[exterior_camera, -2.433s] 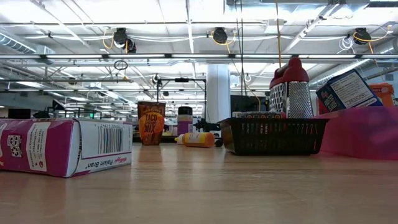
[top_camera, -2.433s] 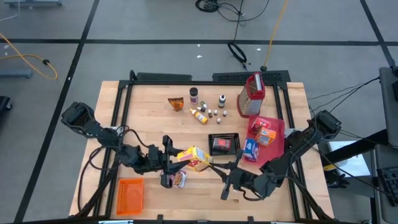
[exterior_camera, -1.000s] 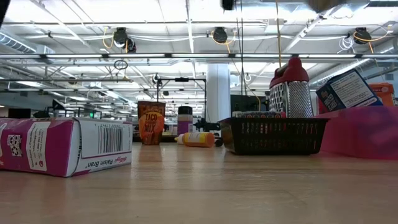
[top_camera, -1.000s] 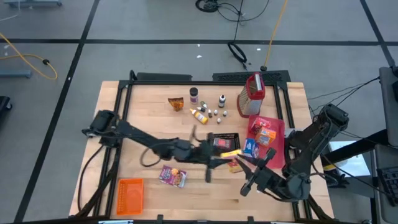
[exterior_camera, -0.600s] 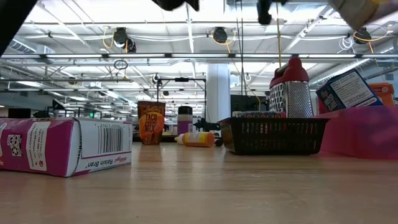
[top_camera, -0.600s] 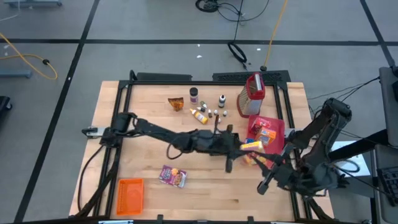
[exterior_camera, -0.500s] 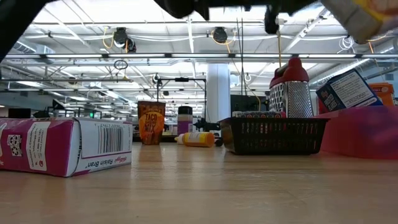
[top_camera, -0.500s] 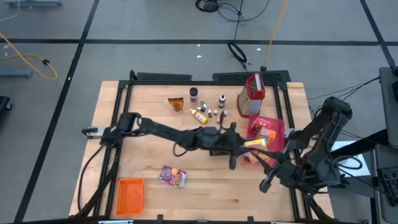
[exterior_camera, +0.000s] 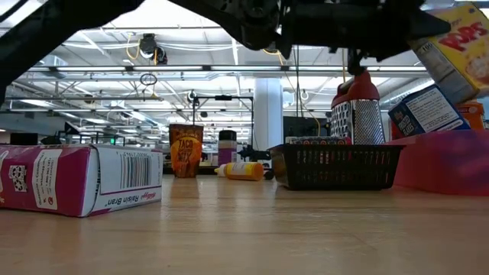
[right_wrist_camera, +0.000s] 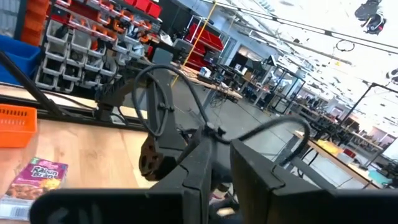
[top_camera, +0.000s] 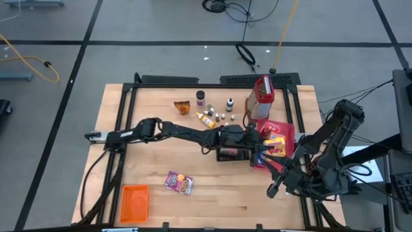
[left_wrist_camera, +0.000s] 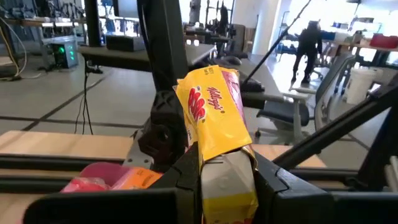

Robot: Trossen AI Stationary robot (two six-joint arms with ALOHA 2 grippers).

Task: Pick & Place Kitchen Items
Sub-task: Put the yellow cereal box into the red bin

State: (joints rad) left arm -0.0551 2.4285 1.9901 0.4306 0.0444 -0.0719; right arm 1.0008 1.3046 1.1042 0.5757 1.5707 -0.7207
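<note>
We see the left gripper squeezing a yellow cereal box between its fingers. It holds the box up in the air, right over the red tray. A blue box stands in the red tray. The black basket sits just beside the red tray. The purple box lies flat, well apart from the red tray. The right gripper waits near the tray's front corner with its fingers nearly closed on nothing.
</note>
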